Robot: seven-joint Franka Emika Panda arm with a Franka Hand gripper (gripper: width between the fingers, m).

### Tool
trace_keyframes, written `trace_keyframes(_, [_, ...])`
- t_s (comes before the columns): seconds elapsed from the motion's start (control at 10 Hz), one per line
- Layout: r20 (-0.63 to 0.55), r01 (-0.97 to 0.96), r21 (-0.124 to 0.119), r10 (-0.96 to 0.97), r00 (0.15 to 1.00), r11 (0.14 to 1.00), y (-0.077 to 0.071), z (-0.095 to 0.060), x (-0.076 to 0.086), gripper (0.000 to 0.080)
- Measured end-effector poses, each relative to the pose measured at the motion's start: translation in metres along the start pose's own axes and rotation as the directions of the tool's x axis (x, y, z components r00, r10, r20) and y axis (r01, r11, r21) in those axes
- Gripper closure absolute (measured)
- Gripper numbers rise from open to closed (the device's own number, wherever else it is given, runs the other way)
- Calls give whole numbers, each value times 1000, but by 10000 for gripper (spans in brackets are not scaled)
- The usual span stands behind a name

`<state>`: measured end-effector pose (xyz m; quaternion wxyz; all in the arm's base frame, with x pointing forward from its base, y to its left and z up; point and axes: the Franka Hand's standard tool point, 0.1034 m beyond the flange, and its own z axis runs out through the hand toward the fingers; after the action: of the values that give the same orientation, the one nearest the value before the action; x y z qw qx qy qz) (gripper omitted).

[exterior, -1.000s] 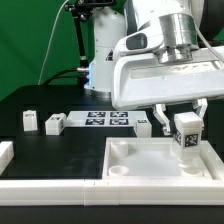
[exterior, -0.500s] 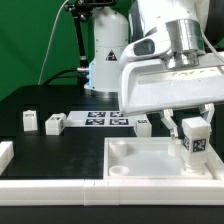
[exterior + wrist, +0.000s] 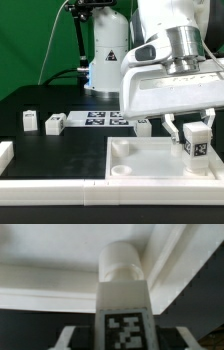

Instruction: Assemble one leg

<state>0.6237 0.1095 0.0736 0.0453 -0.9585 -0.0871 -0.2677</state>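
Pincer (image 3: 192, 128) tight around the upright tagged leg (image 3: 197, 144)

I count four legs: the held leg (image 3: 197, 141) in the gripper (image 3: 192, 131), a second leg (image 3: 143, 127) just behind the gripper, and a third leg (image 3: 55, 124) and fourth leg (image 3: 29, 121) well off to its side. One square panel (image 3: 140, 165) lies under the gripper, and one marker board (image 3: 103, 119) lies beyond it.

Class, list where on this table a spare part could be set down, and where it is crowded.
Free: black tabletop between the two loose legs, the panel and the border bar. Crowded: the panel's corner under the end effector holding the leg.
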Motion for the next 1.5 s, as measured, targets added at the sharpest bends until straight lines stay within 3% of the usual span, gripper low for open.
trace_keyframes(0.1, [0,0,0,0,1000,1000,0,0,0,499])
trace_keyframes(0.2, [0,0,0,0,1000,1000,0,0,0,316])
trace_keyframes(0.3, [0,0,0,0,1000,1000,0,0,0,189])
trace_keyframes(0.5, [0,0,0,0,1000,1000,0,0,0,158])
trace_keyframes(1.3, [29,0,7,0,1000,1000,-1,1,-1,151])
trace_keyframes(1.5, [181,-7,35,0,983,999,1,0,-2,151])
